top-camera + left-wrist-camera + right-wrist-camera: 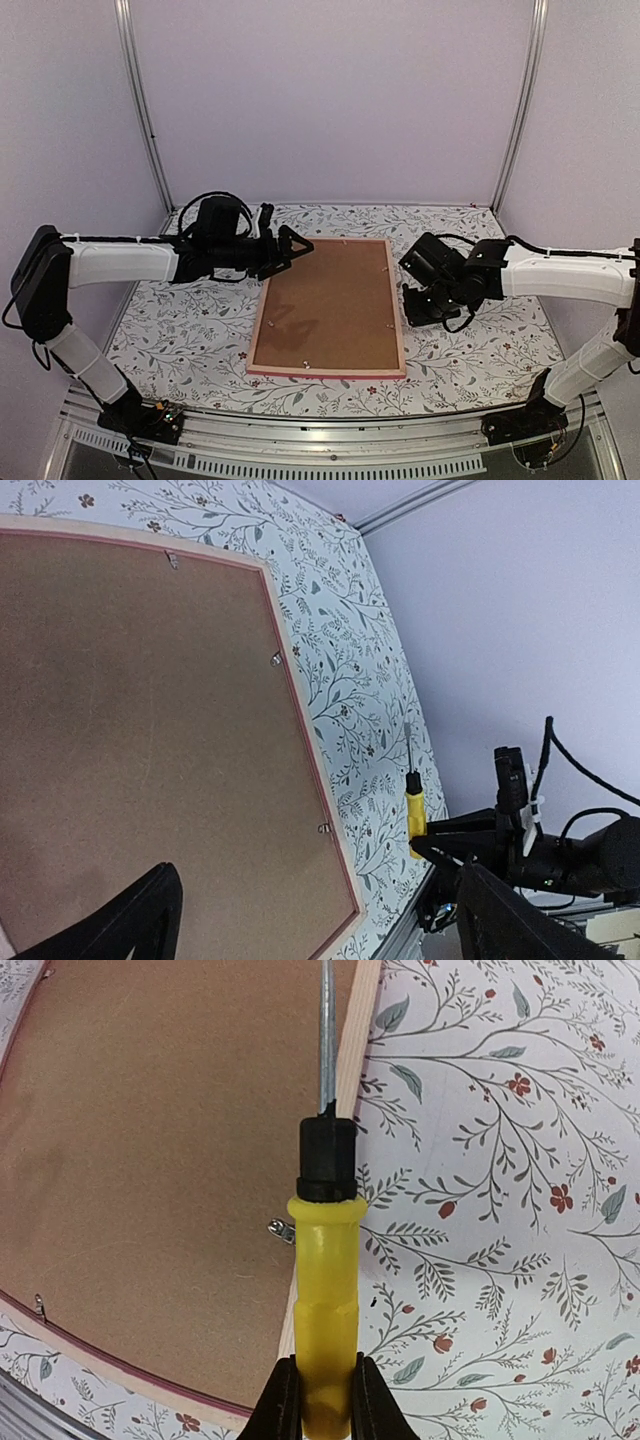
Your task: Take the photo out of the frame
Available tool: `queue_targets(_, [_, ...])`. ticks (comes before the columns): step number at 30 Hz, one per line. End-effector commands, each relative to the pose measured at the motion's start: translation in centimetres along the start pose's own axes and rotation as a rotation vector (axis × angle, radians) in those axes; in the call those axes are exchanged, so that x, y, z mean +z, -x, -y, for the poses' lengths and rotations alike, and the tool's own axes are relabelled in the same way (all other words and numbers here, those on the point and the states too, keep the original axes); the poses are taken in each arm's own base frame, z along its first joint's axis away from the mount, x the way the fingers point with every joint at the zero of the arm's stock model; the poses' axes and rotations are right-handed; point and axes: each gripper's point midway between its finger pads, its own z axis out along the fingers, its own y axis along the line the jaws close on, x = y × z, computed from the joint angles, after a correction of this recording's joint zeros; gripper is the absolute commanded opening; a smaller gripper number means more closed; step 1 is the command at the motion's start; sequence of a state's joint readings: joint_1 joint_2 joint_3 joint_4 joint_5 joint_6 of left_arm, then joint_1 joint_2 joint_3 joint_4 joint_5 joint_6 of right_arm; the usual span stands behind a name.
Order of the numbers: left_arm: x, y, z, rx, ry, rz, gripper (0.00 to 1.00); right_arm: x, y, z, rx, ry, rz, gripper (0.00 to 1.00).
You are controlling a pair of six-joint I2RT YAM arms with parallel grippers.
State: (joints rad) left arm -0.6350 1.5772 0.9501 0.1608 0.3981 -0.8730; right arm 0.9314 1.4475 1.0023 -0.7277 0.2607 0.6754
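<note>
The frame [400, 335] lies face down on the flowered table, its pale wood back and pink edge up. The brown backing board [330, 305] fills it and hides the photo. My left gripper [295, 248] is open and empty, hovering over the frame's far left corner; its wrist view shows the board [130, 730] between the spread fingers [120, 920]. My right gripper [325, 1405] is shut on a yellow-handled screwdriver [325, 1280], held over the frame's right rail [355, 1050], with the shaft pointing along the rail. The tip is in view of my left wrist.
Small metal clips [282, 1228] [277, 659] hold the board along the frame's inner edges. The flowered cloth [180, 320] covers the table. Purple walls and metal posts [145, 110] close the back and sides. The table's front rail [330, 425] runs by the arm bases.
</note>
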Motion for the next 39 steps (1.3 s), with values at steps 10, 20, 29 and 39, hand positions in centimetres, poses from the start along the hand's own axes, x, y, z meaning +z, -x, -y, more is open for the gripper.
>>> queue_targets(10, [1.6, -1.8, 5.3, 0.039, -0.179, -0.087, 0.81, -3.5, 6.7, -8.6, -0.263, 0.258, 0.153, 0.0])
queue_targets(20, [-1.1, -0.8, 7.9, 0.094, -0.36, -0.067, 0.61, -7.0, 6.6, -14.1, -0.331, 0.573, 0.129, 0.0])
queue_targets(29, [-5.2, 0.1, 9.5, 0.179, -0.528, -0.043, 0.5, -11.1, 6.7, -16.2, -0.303, 0.838, 0.101, 0.0])
queue_targets(39, [-6.9, 0.3, 10.9, 0.216, -0.607, -0.042, 0.39, -14.4, 6.3, -17.2, -0.258, 1.105, 0.034, 0.0])
